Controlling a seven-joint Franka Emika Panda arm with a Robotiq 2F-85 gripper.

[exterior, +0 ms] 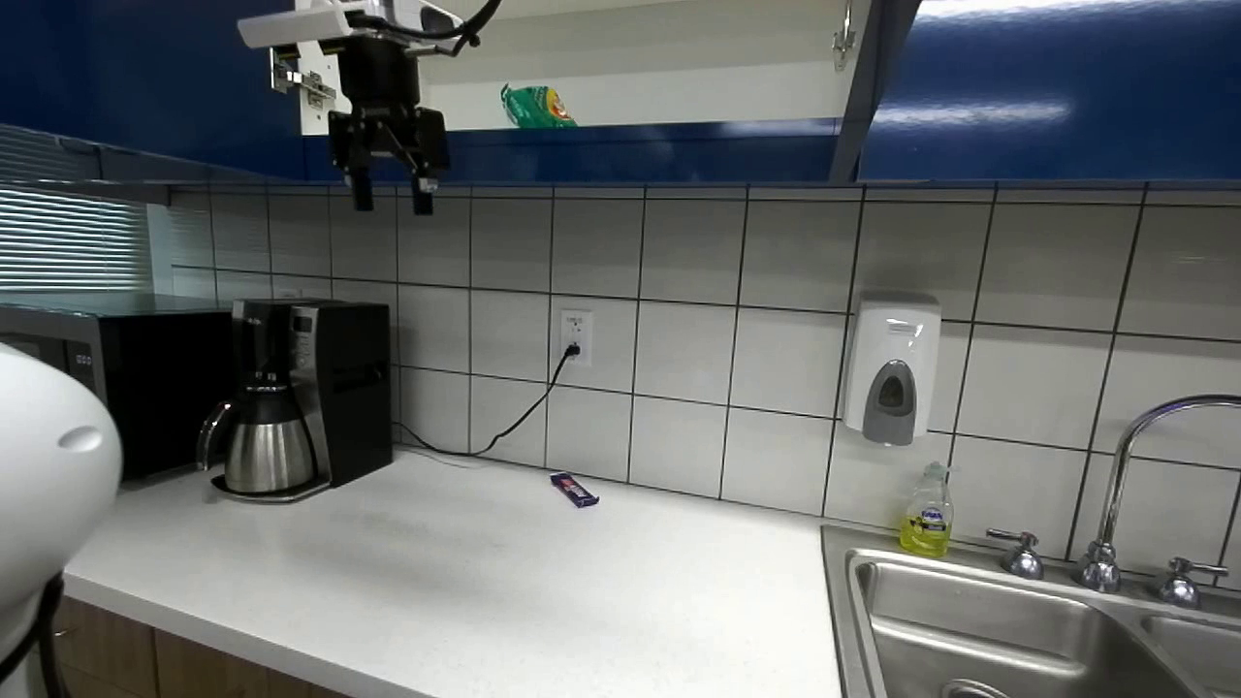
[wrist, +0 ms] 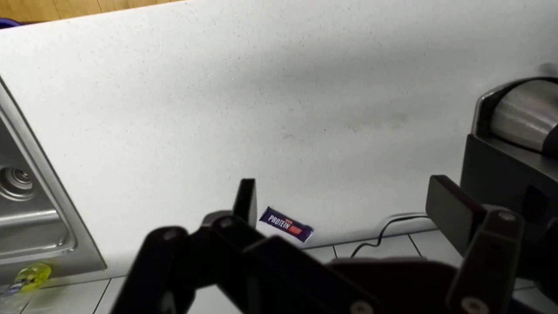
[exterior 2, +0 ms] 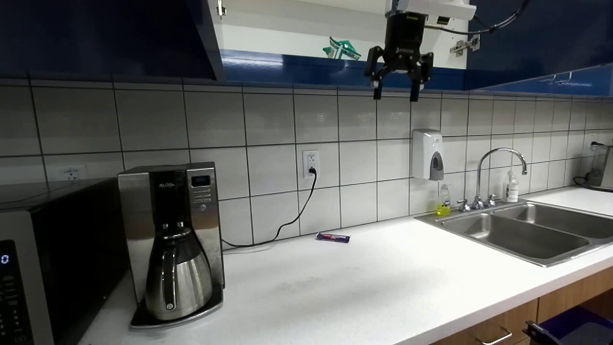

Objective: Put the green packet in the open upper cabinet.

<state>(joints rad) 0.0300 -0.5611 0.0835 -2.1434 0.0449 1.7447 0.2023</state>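
The Robotiq gripper (wrist: 347, 200) fills the lower part of the wrist view, its jaws parted wide. In both exterior views it hangs pointing down near the top of the frame. In an exterior view a white section of the Panda arm (exterior: 48, 485) bulges in from the left edge. A microwave (exterior 2: 81, 258) takes up the lower left of an exterior view; just beside it is a drip coffee maker (exterior 2: 208, 223) with a stainless-steel carafe (exterior 2: 191, 287). From there a white countertop (exterior 2: 325, 287) runs across to a double-bowl sink (exterior 2: 522, 235) at the right. Farther back, near the middle of the frame, a purple protein bar (exterior 2: 333, 237) lies on the countertop close to the tiled wall (exterior 2: 357, 206). A bottle of yellow dish soap (exterior 2: 444, 206) stands on the sink's back edge, and a white soap dispenser (exterior 2: 424, 153) is mounted on the wall above. At the upper middle, the open upper cabinet (exterior: 630, 152) shows its white interior in both exterior views. The green packet (exterior: 536, 107) with its orange-yellow mark sits inside, apart from the gripper, its base hidden by the cabinet's blue trim.
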